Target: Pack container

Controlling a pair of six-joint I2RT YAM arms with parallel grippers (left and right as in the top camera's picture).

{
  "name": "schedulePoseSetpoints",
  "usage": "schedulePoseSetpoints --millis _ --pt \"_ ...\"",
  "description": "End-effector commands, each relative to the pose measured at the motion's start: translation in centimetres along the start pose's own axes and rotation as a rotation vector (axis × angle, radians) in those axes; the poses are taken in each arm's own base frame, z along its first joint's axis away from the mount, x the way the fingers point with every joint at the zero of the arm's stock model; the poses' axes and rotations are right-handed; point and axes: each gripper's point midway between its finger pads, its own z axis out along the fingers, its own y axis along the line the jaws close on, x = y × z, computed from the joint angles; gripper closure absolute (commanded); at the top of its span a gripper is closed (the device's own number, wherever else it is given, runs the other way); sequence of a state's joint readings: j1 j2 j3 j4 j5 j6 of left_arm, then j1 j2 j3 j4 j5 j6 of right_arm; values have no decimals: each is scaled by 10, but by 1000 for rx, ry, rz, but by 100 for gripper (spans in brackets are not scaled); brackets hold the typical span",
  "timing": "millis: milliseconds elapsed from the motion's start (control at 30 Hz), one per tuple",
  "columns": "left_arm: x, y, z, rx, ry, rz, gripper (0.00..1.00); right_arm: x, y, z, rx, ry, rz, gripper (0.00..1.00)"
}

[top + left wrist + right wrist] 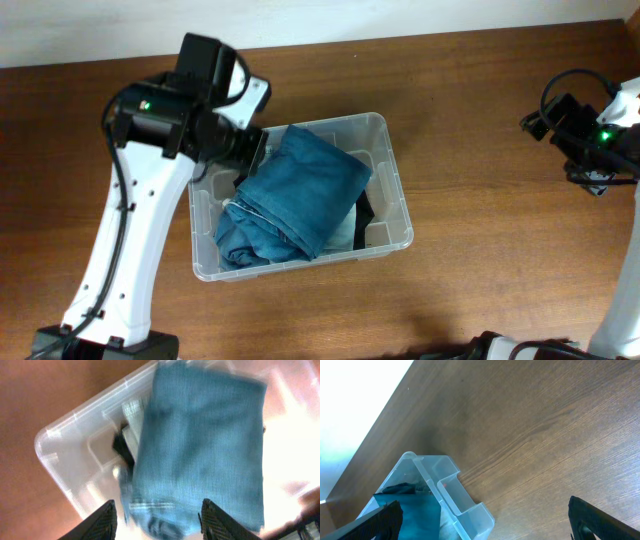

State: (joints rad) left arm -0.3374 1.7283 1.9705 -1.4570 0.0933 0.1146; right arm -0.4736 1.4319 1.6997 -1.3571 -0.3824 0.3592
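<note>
The container (398,210) is a clear plastic tub in the middle of the table. A folded blue denim garment (300,190) lies in it, over some darker and lighter cloth. My left gripper (157,520) is open and empty, hovering above the tub's left end over the denim (200,450); in the overhead view the left arm hides it. The tub's rim shows in the left wrist view (75,415). My right gripper (585,155) is open and empty at the far right, well away from the tub. The right wrist view shows the tub's corner (465,505).
The tub stands on a brown wooden table (480,100). A white wall runs along the table's far edge (300,20). The left arm's white link (130,250) reaches from the front left to the tub.
</note>
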Motion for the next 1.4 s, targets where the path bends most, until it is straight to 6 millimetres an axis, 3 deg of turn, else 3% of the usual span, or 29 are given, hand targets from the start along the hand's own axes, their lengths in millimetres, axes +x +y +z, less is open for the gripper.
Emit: schedulePoseSetpoints --millis 0,67,100,267,367,433,567,600,667,733,800,900,933,967,1033,1133,1367 --pt "34 -5 47 51 181 -43 46 -2 -1 -2 1 -9 -2 2" --pt "49 -6 70 60 232 -47 46 -2 -1 -1 1 -9 -1 1" --pt "64 -7 97 64 268 -47 46 -2 -1 -1 1 -9 -1 2" --pt "111 -1 185 60 275 -69 45 -2 -1 -1 1 -9 -1 2" --pt "119 4 195 53 274 -109 45 -2 -1 -2 1 -9 -2 2" --pt "108 7 186 50 250 -115 45 -2 -1 -2 1 -9 -2 1" --pt "66 9 149 43 186 -109 45 -2 -1 -2 1 -9 -2 2" --pt "38 13 119 35 131 -110 45 -2 -1 -1 1 -9 -1 2" --pt "12 18 84 24 62 -113 41 -2 -1 -1 1 -9 -1 2" --pt "-25 34 20 -9 -77 -135 39 -2 -1 -2 1 -9 -2 1" --pt "-41 48 -32 -50 -185 -199 39 -2 -1 -1 1 -9 -1 2" --pt "-43 71 -94 -135 -311 -306 39 -2 -1 -2 1 -9 -2 2" --pt "-42 76 -110 -157 -345 -328 13 -2 -1 -1 1 -9 -1 2" --pt "-38 82 -132 -191 -399 -354 0 -2 -1 -2 1 -9 -2 1" --pt "-30 85 -157 -227 -457 -364 0 -2 -1 -1 1 -9 -1 2" --pt "-23 87 -173 -263 -489 -368 0 -2 -1 -2 1 -9 -2 1" --pt "-29 87 -179 -267 -529 -364 0 -2 -1 -1 1 -9 -1 2"
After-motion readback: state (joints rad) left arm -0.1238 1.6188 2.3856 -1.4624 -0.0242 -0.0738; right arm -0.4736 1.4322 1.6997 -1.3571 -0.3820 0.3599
